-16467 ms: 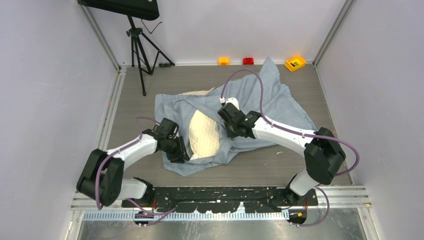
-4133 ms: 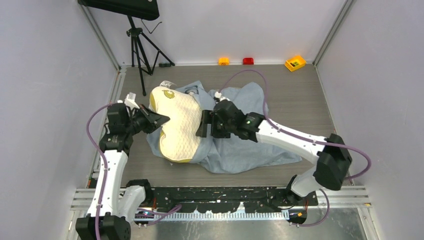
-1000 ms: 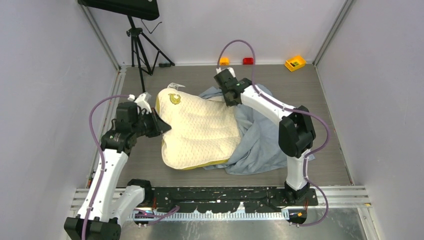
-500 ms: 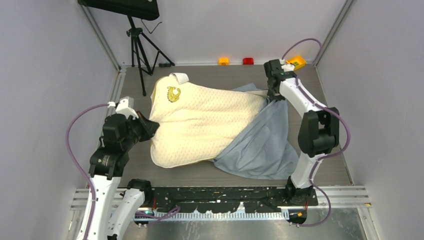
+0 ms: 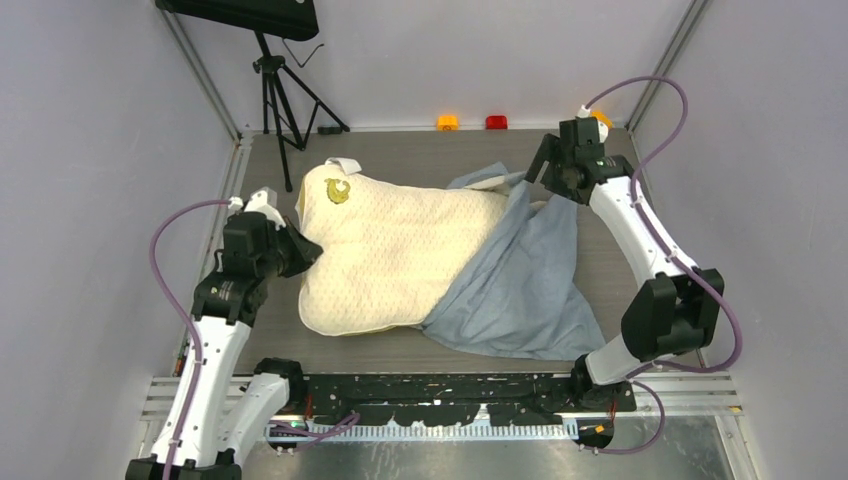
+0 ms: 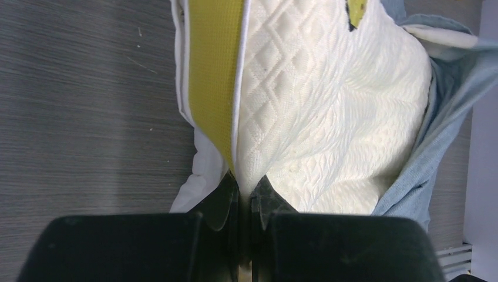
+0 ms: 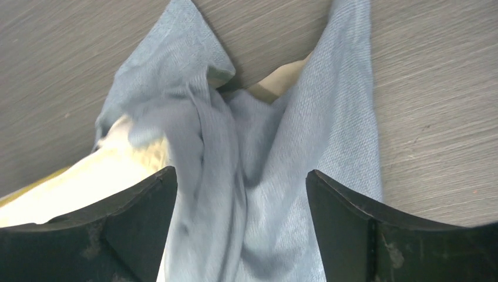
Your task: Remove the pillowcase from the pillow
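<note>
The cream quilted pillow (image 5: 390, 250) is held up off the table at its left end, with its yellow emblem at the far left corner. My left gripper (image 5: 303, 255) is shut on the pillow's left edge, pinching the yellow piping (image 6: 214, 76) between the fingers (image 6: 244, 187). The grey-blue pillowcase (image 5: 530, 290) lies crumpled over the pillow's right end and spreads toward the near right. My right gripper (image 5: 545, 170) hovers over the pillowcase's far end. Its jaws (image 7: 241, 171) stand wide open above the bunched fabric (image 7: 346, 117) and hold nothing. A bit of pillow (image 7: 70, 182) shows at the left.
A black tripod (image 5: 275, 95) stands at the back left. An orange block (image 5: 447, 122) and a red block (image 5: 496, 122) sit along the back wall. A yellow object (image 5: 603, 117) peeks from behind the right wrist. Walls close in on both sides.
My right gripper pulled the pillowcase to the far right and then opened, letting the fabric drop. More of the pillow is now bare. The left gripper kept hold of the pillow's edge.
</note>
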Tool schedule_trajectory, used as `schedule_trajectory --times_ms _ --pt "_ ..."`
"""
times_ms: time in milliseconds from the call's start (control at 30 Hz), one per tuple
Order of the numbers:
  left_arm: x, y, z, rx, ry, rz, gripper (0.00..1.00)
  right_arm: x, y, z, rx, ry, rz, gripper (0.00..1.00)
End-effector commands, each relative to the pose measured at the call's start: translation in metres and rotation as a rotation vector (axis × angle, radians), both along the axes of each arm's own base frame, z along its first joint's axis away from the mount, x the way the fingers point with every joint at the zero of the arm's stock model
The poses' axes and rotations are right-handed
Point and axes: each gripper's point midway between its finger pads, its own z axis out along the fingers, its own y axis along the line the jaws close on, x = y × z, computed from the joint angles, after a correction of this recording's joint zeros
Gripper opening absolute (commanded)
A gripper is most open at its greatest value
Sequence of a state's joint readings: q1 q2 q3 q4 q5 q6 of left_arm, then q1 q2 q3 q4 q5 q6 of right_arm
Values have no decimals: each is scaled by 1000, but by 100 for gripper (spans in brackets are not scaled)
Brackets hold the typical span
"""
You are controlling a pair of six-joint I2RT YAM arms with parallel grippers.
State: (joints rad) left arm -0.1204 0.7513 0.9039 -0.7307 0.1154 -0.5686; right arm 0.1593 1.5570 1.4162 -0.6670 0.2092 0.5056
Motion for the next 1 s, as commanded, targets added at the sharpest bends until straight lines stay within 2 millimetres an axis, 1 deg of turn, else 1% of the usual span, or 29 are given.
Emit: schedule_trajectory --times_ms 0,100,200,400,500,567,633,733,867,900,967 --pt "15 -6 20 -33 -89 -21 0 -13 20 52 108 -139 113 86" --pt "16 -6 19 -35 -92 -22 0 -34 34 56 137 -122 172 88" --pt "18 -5 18 -30 -94 -17 0 -59 50 54 139 -96 226 89" --pt "19 -6 17 -29 -86 -21 0 -110 74 48 136 -54 305 89" --pt "19 -7 17 -30 -85 -24 0 -136 91 47 180 -49 368 89" --pt "18 -6 17 -27 -84 -23 0 -158 106 42 218 -21 427 89" --pt "18 -6 17 -28 -88 -22 0 -172 108 36 218 2 435 89" --pt "18 -6 18 -29 -87 -21 0 -182 99 27 189 16 385 89" --pt "17 -6 17 -30 -81 -22 0 -193 97 19 217 42 333 89" --pt "17 -6 17 -29 -82 -21 0 -197 99 16 231 56 324 89" --pt "17 -6 18 -28 -84 -22 0 -206 109 12 271 79 329 89"
